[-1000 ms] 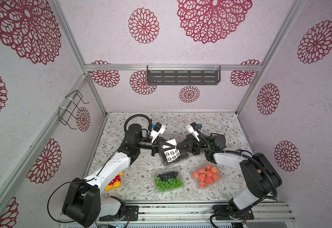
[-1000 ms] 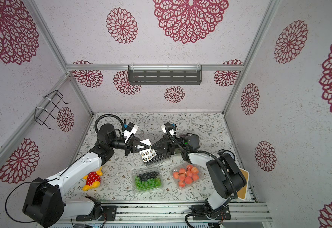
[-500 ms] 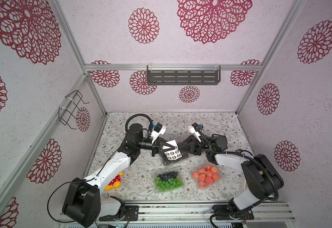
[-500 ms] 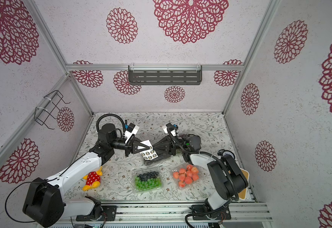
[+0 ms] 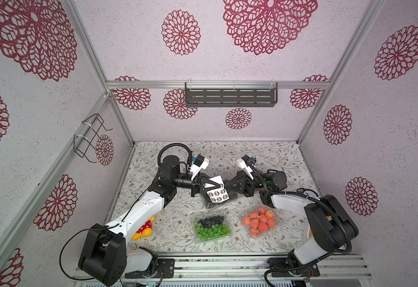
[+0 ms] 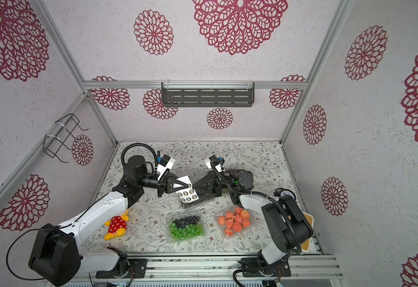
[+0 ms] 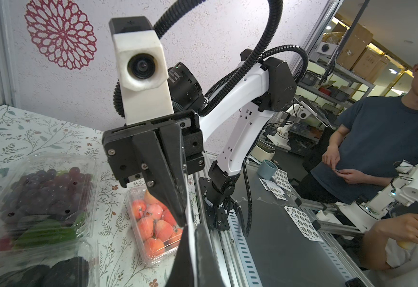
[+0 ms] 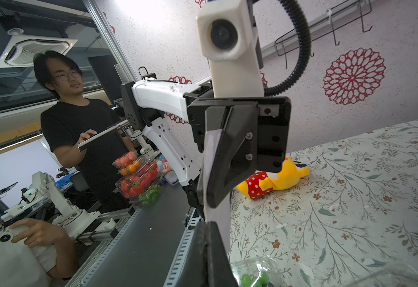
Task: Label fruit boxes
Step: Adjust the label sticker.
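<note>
My left gripper [image 5: 220,185] is shut on a white sheet of round stickers [image 5: 218,194], held up over the table's middle. The sheet's thin edge [image 7: 190,223] runs between its fingers in the left wrist view. My right gripper [image 5: 225,187] is shut, its tip against one face of the sheet [image 8: 216,211]; whether it pinches a sticker does not show. Under the sheet lies the box of black fruit [image 5: 210,205]. The green-and-blue box [image 5: 211,227] and the orange-red box [image 5: 260,221] sit near the front. The dark purple box [image 7: 46,188] lies under my right arm.
A yellow and red plush toy [image 5: 144,227] lies at the front left beside my left arm. A dark slotted shelf [image 5: 230,97] hangs on the back wall and a wire rack [image 5: 91,139] on the left wall. Two people stand beyond the front rail [image 7: 240,238].
My right gripper opened briefly and shut again while drawing back a little to the right. The left gripper has kept the sheet almost still.
</note>
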`<state>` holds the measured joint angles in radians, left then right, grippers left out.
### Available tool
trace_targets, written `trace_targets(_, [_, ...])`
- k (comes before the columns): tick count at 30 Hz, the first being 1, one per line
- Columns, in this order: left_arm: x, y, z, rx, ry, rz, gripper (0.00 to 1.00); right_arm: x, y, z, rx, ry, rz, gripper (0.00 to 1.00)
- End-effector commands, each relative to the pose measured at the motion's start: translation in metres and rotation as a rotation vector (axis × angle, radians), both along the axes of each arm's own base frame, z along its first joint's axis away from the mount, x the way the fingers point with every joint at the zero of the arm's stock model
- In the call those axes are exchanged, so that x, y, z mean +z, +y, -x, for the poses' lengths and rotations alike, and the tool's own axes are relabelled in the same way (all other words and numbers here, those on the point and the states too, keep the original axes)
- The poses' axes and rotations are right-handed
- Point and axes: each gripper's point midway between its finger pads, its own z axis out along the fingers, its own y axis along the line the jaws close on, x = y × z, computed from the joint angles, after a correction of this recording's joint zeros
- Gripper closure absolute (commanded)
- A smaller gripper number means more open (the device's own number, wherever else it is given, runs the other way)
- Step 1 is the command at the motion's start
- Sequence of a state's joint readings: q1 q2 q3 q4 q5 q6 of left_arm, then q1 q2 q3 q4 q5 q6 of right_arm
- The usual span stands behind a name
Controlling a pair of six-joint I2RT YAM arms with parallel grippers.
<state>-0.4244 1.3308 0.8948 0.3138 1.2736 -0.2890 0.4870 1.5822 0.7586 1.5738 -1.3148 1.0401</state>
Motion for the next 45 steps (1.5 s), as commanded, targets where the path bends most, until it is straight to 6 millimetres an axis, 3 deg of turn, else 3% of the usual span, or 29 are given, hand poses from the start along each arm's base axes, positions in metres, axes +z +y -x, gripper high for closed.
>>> trace_targets(1, [0.009,0.000,-0.005,0.012,-0.028,0.016,1.00,0.016,-0.007,0.015,0.009,-0.131,-0.058,1.00])
trace_targets(15, [0.003,-0.006,-0.006,-0.025,-0.011,0.005,1.00,0.020,-0.003,0.015,0.016,-0.141,-0.068,1.00])
trace_targets(23, [0.001,-0.004,0.001,-0.059,-0.005,0.006,1.00,0.020,-0.007,0.004,-0.017,-0.126,-0.069,1.00])
trace_targets(45, [0.002,-0.006,-0.002,-0.052,-0.003,0.007,1.00,0.016,-0.009,-0.006,-0.044,-0.104,-0.060,1.00])
